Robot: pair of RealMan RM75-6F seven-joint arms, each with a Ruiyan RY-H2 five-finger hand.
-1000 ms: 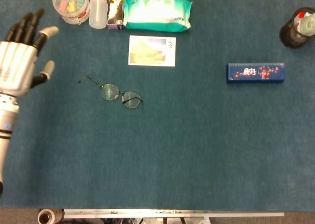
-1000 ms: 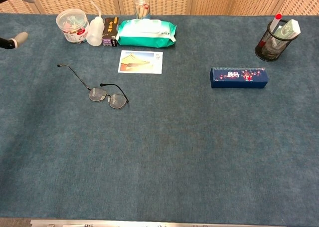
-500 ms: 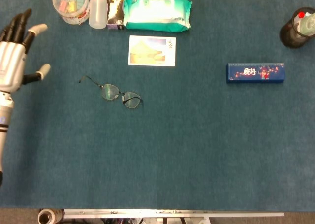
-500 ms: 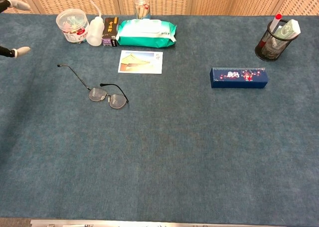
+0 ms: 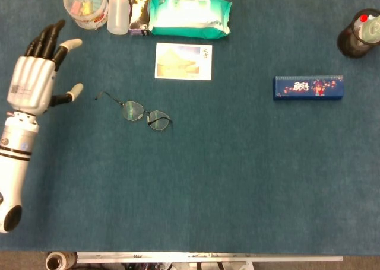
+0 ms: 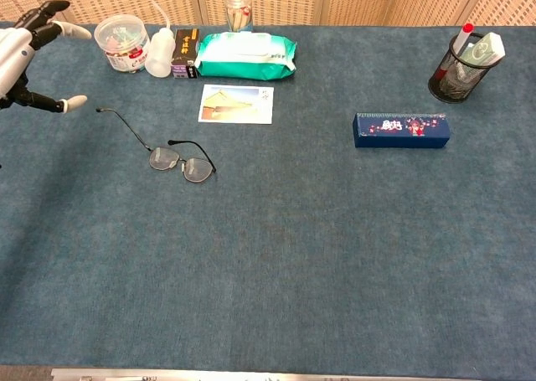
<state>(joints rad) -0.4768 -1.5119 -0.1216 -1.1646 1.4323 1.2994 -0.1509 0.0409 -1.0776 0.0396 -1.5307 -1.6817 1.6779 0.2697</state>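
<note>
My left hand [image 5: 37, 74] hovers over the left side of the blue table, fingers spread and holding nothing; the chest view shows my left hand [image 6: 25, 59] at its left edge. A pair of thin wire glasses [image 5: 135, 111] lies unfolded just right of the thumb, one temple arm pointing toward the hand; the glasses [image 6: 167, 151] show in the chest view too. The hand does not touch them. My right hand shows in neither view.
Along the back stand a clear tub [image 5: 86, 6], a squeeze bottle [image 5: 118, 12], a small dark box [image 5: 139, 12] and a green wipes pack [image 5: 189, 16]. A postcard [image 5: 183, 61] lies below them. A blue case [image 5: 308, 87] and a mesh pen cup [image 5: 358, 35] sit to the right.
My left hand has moved right and toward the glasses, with more of its forearm now in the head view. Nothing on the table has shifted.
</note>
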